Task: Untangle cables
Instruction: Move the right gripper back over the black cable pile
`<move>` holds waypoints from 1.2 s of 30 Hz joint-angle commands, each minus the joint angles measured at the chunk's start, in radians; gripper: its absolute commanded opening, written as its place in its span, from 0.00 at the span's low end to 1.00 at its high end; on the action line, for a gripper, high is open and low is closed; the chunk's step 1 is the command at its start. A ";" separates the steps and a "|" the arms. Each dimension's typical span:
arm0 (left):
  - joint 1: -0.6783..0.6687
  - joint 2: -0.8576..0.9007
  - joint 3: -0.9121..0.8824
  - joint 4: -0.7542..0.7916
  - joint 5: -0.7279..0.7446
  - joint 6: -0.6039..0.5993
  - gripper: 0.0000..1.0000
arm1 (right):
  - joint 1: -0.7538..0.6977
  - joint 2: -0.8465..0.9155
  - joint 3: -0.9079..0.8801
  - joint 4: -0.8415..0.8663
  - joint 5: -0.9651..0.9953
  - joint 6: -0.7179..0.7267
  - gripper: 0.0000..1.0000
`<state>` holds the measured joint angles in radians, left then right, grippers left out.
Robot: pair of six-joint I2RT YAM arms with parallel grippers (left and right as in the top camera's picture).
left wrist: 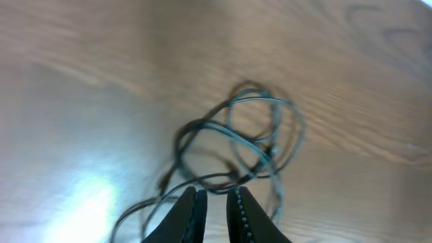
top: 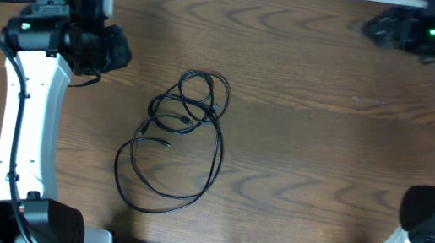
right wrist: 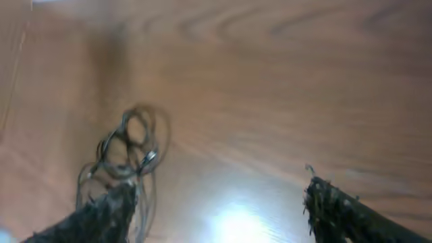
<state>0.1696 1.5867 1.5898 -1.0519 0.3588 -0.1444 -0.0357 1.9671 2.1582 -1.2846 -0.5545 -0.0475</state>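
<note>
Cables (top: pixel 190 119) lie tangled on the table (top: pixel 330 112), apart from both the left gripper (left wrist: pixel 214 196), nearly closed and empty, and the right gripper (right wrist: pixel 219 192), wide and empty.

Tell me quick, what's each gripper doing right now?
Left gripper: all but shut, holding nothing.
Right gripper: open wide, empty.

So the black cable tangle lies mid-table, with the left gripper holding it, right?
Not quite: the left gripper holds nothing. It sits well apart from the cable tangle, which lies loose mid-table. The overhead view shows this.
</note>
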 commanded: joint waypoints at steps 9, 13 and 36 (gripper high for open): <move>0.088 -0.005 -0.002 -0.014 -0.064 -0.056 0.16 | 0.459 -0.002 -0.391 0.253 0.164 0.298 0.66; 0.088 -0.005 -0.002 -0.017 -0.064 -0.060 0.17 | 0.553 -0.002 -0.506 0.376 0.180 0.356 0.65; 0.088 -0.005 -0.002 -0.021 -0.064 -0.060 0.17 | 0.680 -0.002 -0.684 0.583 0.346 0.463 0.58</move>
<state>0.2581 1.5867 1.5898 -1.0698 0.3077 -0.1909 0.6361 1.9736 1.4818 -0.7044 -0.2272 0.4026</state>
